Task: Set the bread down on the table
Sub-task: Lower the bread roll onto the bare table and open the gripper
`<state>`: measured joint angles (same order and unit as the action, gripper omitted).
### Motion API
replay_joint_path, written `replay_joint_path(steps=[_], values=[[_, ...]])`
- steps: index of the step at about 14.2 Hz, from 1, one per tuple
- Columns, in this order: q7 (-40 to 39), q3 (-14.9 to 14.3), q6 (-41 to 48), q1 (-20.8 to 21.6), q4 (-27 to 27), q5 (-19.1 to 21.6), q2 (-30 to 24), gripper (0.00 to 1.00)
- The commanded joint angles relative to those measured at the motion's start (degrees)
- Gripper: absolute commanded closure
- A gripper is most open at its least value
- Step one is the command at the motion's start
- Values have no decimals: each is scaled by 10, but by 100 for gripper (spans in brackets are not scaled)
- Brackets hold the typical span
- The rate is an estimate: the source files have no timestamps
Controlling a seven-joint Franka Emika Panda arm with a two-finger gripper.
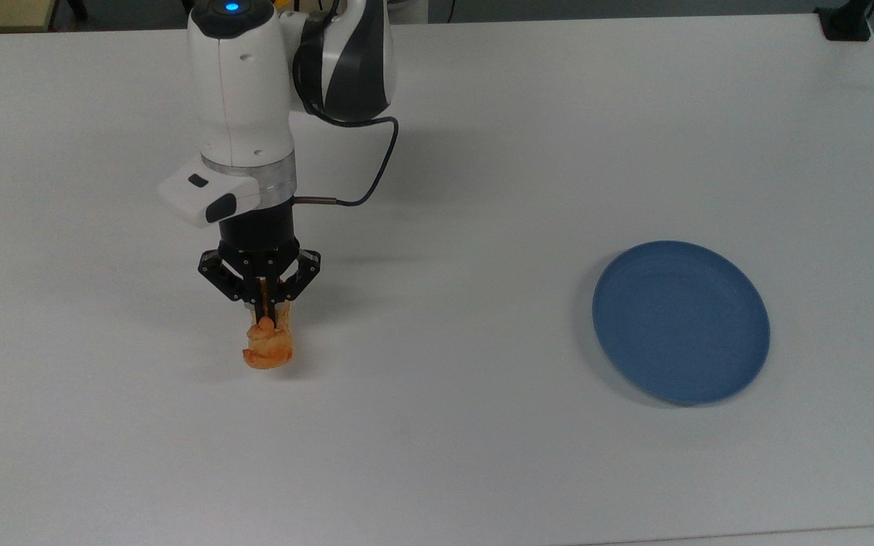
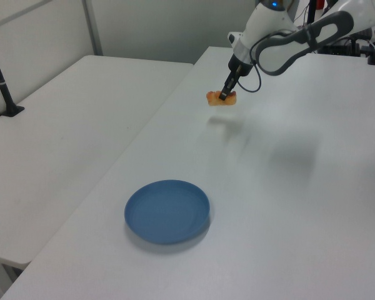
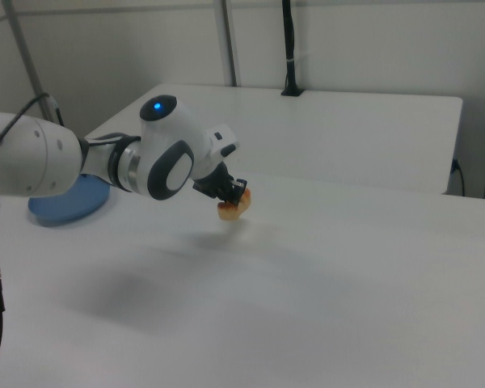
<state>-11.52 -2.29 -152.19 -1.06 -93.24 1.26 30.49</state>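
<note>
1. The gripper point(image 1: 269, 312) points down over the table point(image 1: 482, 455), its 2 fingers closed tight on the top of the bread point(image 1: 269, 346).
2. The bread hangs below the fingertips, a lumpy golden-orange roll; in the left view the gripper point(image 2: 224, 95) holds the bread point(image 2: 220, 99) low over the white surface, with a faint shadow just under it. The roll does not touch the table.
3. In the right view the bread point(image 3: 229, 209) sits under the gripper point(image 3: 237, 194) at the end of the white arm point(image 3: 166, 158).
4. A round blue plate point(image 1: 680, 321) lies empty on the table, well apart from the bread, toward the top view's right.
5. In the left view the blue plate point(image 2: 167, 211) is near the picture's bottom and the bread far behind it.
6. A black cable point(image 1: 373, 178) loops from the arm's wrist.
</note>
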Motion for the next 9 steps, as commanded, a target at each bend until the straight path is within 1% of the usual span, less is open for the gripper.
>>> replay_joint_path(steps=[1,7,8,9], values=[[-12,-3,-42,6,-5,10,18,98],[-13,-4,-50,6,-4,8,48,98],[-10,-4,-50,6,-3,6,50,97],[-10,-4,-50,6,-3,5,51,90]])
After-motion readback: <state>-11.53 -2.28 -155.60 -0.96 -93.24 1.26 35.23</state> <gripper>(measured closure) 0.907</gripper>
